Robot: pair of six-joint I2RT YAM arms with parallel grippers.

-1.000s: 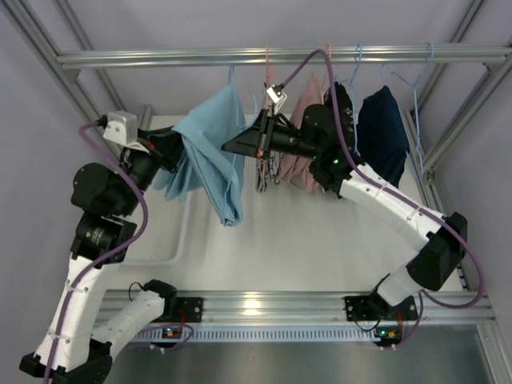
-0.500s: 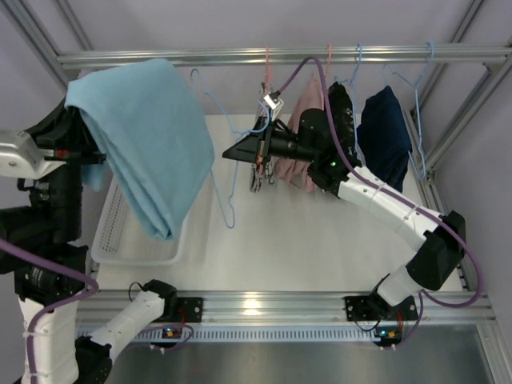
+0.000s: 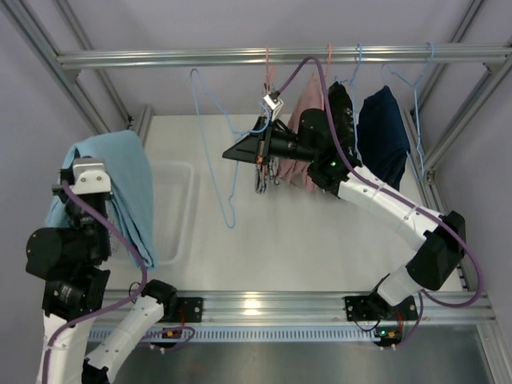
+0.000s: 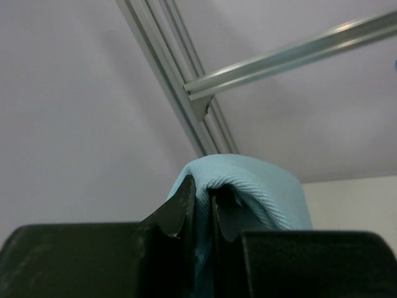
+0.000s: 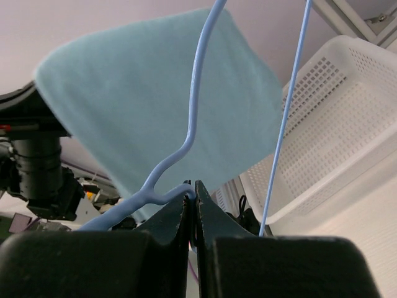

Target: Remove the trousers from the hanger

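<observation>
I have the light blue trousers (image 3: 128, 188) draped over my left gripper (image 4: 201, 194), which is clamped on a fold of them. The white basket (image 5: 329, 124) lies beyond the right gripper (image 5: 191, 200), whose jaws are pinched together on the bare light blue hanger (image 5: 195, 93) wire. Behind the right arm (image 3: 376, 204), the pink trousers (image 3: 306, 100) and patterned trousers (image 3: 264, 178) are mostly hidden.

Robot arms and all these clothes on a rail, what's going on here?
The robot is taking trousers off hangers. The left gripper is pinching the light blue trousers, already free, up beside the white basket. The right gripper is shut on the bare blue hanger below the rail. The patterned trousers and pink trousers hang next to that arm.
</observation>
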